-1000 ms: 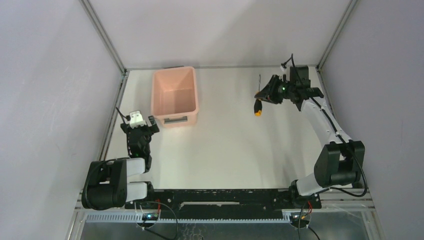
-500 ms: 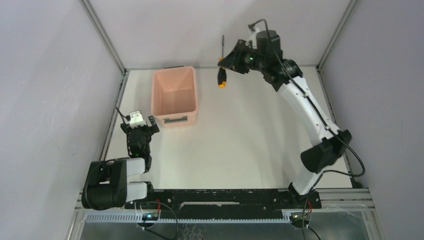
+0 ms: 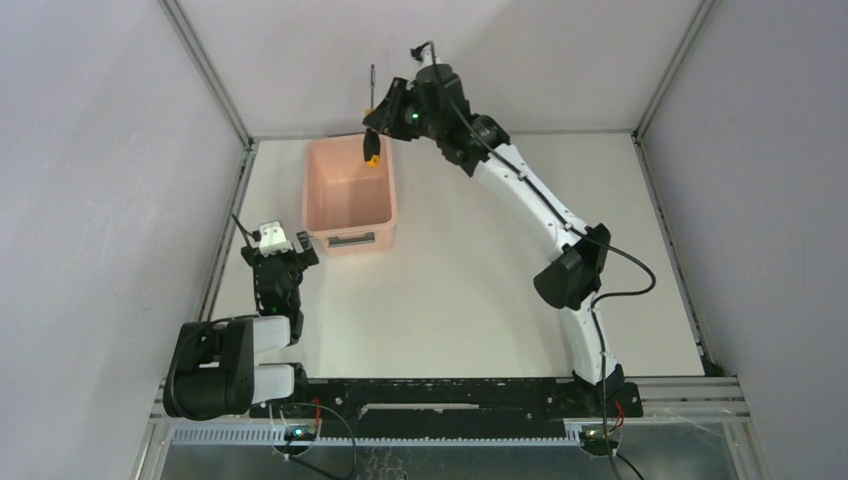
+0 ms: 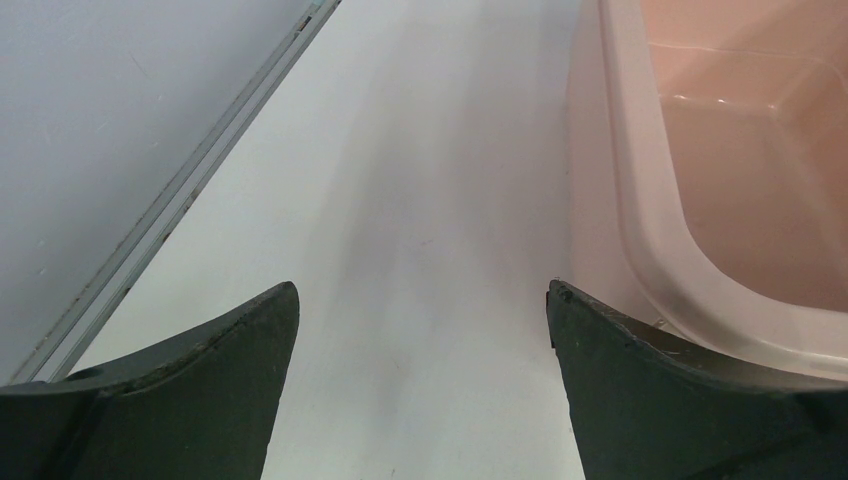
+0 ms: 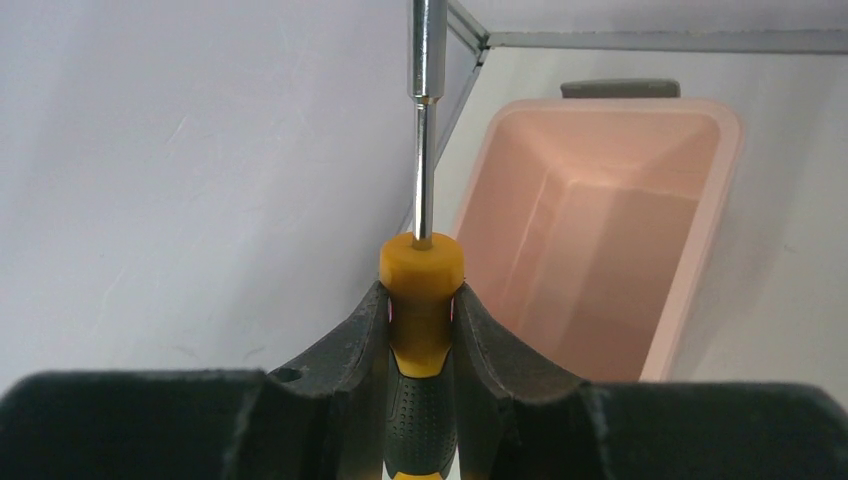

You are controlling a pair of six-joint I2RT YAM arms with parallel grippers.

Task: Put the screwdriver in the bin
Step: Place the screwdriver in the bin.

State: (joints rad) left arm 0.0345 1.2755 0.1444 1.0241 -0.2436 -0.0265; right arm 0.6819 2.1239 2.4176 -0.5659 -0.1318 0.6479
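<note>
High by far rim of salmon-pink plastic bin (image 3: 393,205), right pincer (image 5: 421,305) pinches stubby orange-and-black screwdriver (image 5: 421,265) (shaft up), seemingly readying drop; left pincer (image 4: 421,295) spread, idle.

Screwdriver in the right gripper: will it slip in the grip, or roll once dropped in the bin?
Slip looks unlikely: the right gripper clamps the screwdriver on its textured handle. It looks rigid and small, so probably light. The round handle may roll on the smooth floor of the bin.
</note>
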